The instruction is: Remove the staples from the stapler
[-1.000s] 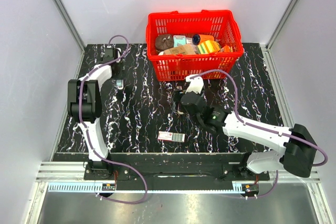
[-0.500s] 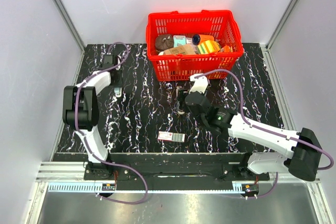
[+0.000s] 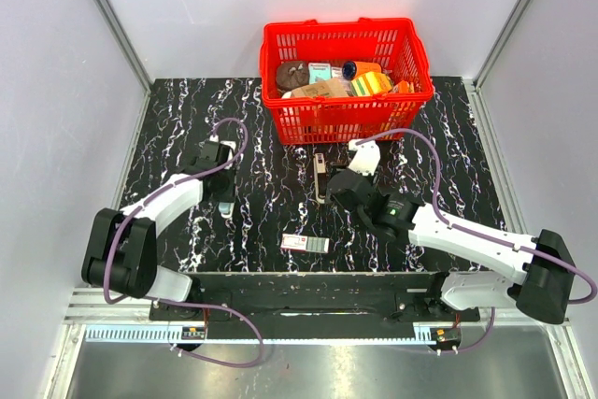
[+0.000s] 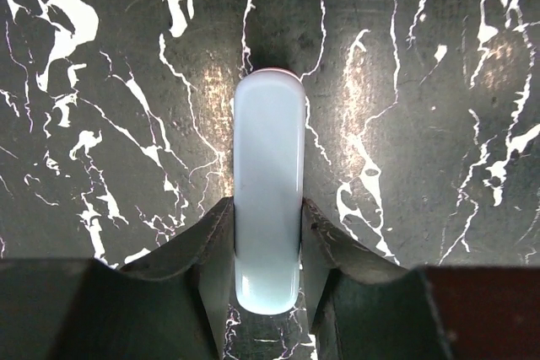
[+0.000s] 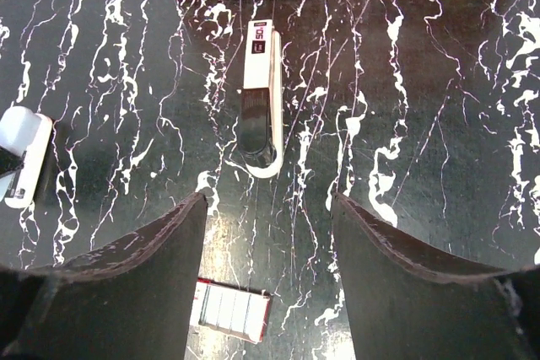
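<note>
The stapler (image 5: 260, 99), black and white, lies flat on the table just in front of the red basket; it also shows in the top view (image 3: 320, 178). My right gripper (image 5: 270, 204) is open and empty, just near of the stapler (image 3: 336, 198). My left gripper (image 4: 268, 246) is shut on a pale blue-white rounded bar (image 4: 268, 191), low over the table at the left (image 3: 226, 206). Silvery staple strips show in the open box near the front edge.
The red basket (image 3: 346, 117), full of small items, stands at the back. A flat red-and-white box (image 3: 306, 244) lies near the front edge, and under my right fingers in the right wrist view (image 5: 232, 309). Grey walls close the table's left and right sides.
My left arm has moved a little nearer on the left side of the table, carrying the pale bar. My right gripper has drawn back to the right, uncovering the stapler.
</note>
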{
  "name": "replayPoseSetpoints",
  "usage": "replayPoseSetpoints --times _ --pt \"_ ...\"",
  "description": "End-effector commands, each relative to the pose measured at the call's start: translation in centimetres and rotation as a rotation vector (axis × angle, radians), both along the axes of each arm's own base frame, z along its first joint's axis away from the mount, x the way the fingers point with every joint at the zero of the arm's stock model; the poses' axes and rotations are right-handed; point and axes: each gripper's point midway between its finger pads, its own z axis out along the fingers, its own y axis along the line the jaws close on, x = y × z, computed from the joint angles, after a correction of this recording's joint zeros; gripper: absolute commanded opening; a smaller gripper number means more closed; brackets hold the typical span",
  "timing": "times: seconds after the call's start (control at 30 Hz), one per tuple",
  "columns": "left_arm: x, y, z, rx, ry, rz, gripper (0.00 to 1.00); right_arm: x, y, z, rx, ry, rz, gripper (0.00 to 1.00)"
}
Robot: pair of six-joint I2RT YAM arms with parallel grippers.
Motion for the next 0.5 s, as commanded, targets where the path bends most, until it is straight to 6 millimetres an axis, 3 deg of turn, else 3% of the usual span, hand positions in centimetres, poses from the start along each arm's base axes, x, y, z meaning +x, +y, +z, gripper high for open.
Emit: replayPoseSetpoints --times 0.0,0.03,0.07,0.13,0.2,0.3,0.4,0.47 --pt "1.1 -1.1 1.1 -0.07 -0.063 0.018 0.13 0.1 0.0 1.7 0.068 -0.021 -0.052 0.66" --pt "1.0 -1.2 0.9 -0.077 -0.054 0.017 0.17 0.1 0.2 1.6 0.071 -0.015 -0.052 0.66" --pt "0.8 -1.6 0.6 -0.092 -0.041 0.012 0.34 0.2 0.5 1.5 0.07 -0.007 -0.049 0.66" --pt "0.8 -2.2 0.9 -0.123 -0.034 -0.008 0.51 0.3 1.2 0.9 0.052 0.022 -0.045 0.67" --pt "0.9 -3.3 2.0 -0.174 -0.047 -0.042 0.74 0.5 2.3 0.6 0.038 0.057 -0.034 0.7" --pt "1.9 -3.8 5.3 -0.263 -0.101 -0.074 0.96 0.9 4.1 -0.5 0.005 0.113 -0.027 0.73" --pt "2.8 -1.9 9.2 -0.389 -0.147 -0.031 0.99 1.1 7.0 -1.7 -0.005 0.172 0.004 0.72" --pt "3.0 0.7 11.3 -0.432 -0.198 0.006 0.99 1.2 9.0 -1.9 -0.009 0.189 0.013 0.74"
